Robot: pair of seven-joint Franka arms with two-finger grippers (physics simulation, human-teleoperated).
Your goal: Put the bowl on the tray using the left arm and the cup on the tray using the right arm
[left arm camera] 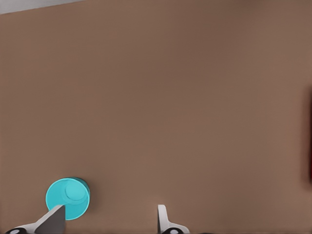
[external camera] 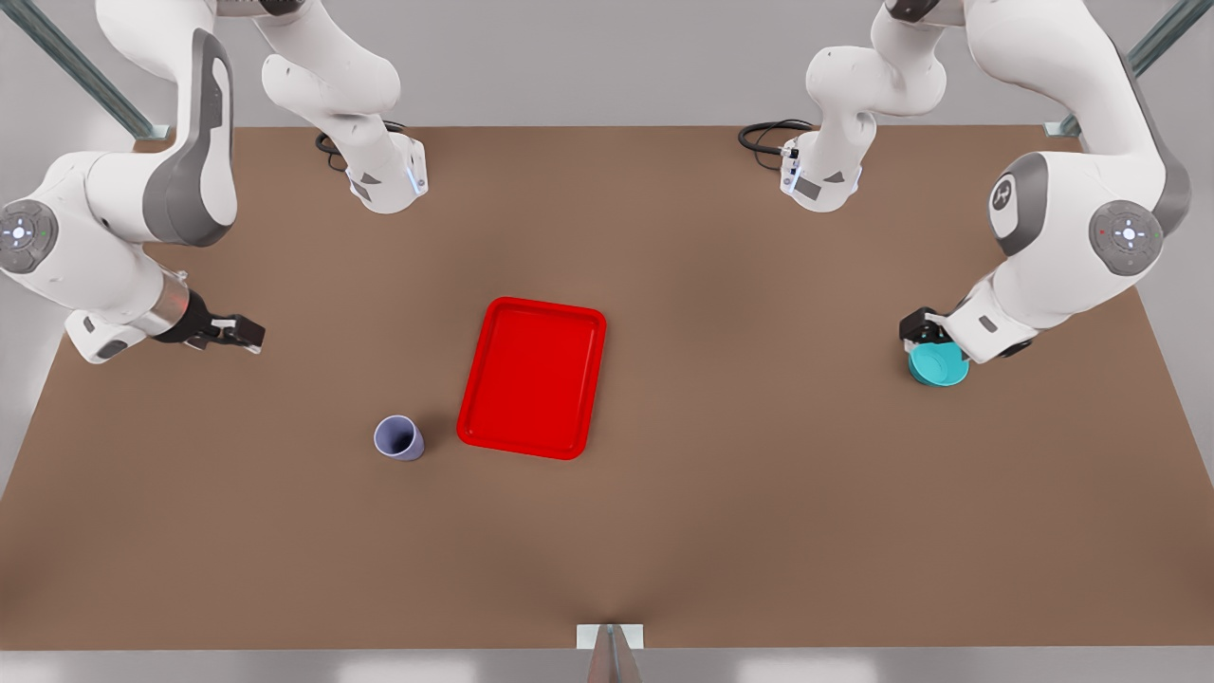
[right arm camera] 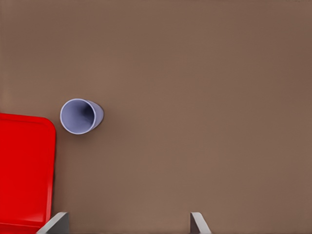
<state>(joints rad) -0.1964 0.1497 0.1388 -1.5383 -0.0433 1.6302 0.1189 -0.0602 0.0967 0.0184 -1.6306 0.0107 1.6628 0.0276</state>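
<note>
Left gripper (external camera: 925, 334) over bowl (external camera: 939, 365), fingers (left arm camera: 52, 218) spread; right gripper (external camera: 248, 334) above table (external camera: 664, 531), fingers spread, well apart from cup (external camera: 398, 438) beside tray (external camera: 532, 377)

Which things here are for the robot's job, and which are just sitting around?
For the job: bowl, cup, tray, left gripper open by the bowl, right gripper open and waiting at the front view's left.

Just there: brown table, black cables.
</note>
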